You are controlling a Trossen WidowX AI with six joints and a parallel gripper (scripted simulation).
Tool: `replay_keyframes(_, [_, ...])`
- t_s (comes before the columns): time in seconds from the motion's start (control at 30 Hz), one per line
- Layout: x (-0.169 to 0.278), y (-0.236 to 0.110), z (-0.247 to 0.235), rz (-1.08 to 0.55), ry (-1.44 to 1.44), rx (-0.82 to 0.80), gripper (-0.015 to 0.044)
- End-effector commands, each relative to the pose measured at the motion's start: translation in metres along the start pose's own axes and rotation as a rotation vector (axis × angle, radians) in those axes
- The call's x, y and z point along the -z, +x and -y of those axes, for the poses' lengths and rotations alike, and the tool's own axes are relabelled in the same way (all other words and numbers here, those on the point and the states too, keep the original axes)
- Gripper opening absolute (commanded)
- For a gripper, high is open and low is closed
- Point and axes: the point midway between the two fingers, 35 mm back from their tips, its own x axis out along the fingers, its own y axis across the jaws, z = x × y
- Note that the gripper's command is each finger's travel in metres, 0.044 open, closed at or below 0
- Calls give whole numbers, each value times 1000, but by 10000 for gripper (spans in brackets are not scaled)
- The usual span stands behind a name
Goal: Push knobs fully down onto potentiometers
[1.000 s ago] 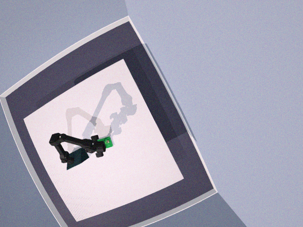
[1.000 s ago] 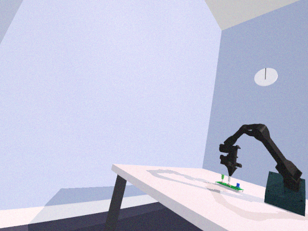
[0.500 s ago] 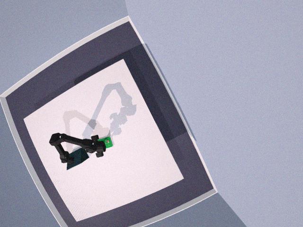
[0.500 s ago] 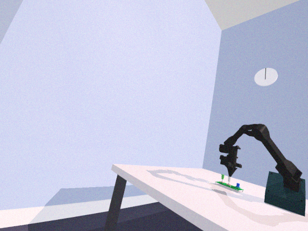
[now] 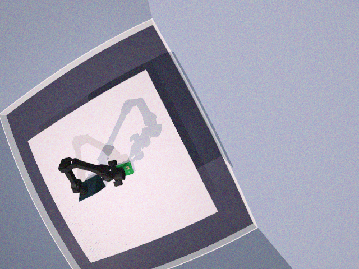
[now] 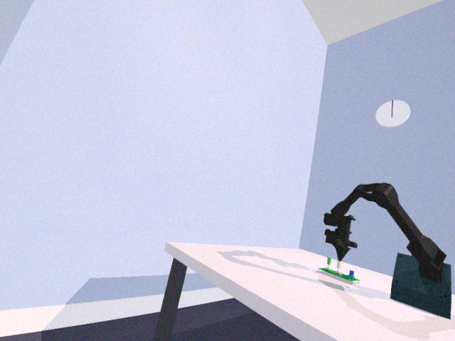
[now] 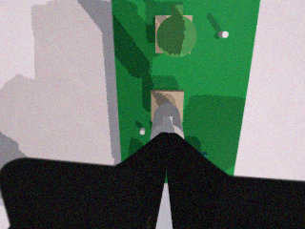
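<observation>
As seen, grey knob (image 7: 167, 120) apparently touches shut end effector (image 7: 166, 138).

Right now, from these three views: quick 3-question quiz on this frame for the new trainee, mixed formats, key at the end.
1. True or false: the gripper has its fingers spread wide open.
2. Which knob is the fingertip right over? A) the grey knob B) the green knob C) neither
3. Fill in: in the exterior view, the small cylinder at the end of the circuit board nearest the arm's base block is ____.

Key:
1. False. The fingers are shut together, with nothing between them.
2. A. The tip sits at the grey knob; the green one stands apart, further along the board.
3. blue
</observation>
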Motion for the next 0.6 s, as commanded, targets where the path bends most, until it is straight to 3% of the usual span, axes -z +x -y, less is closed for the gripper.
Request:
replay_keyframes(0.0, [-1,3,-1,2,1,-5,0])
replay_keyframes(0.57, [-1,8,-1,2,1,-5,0])
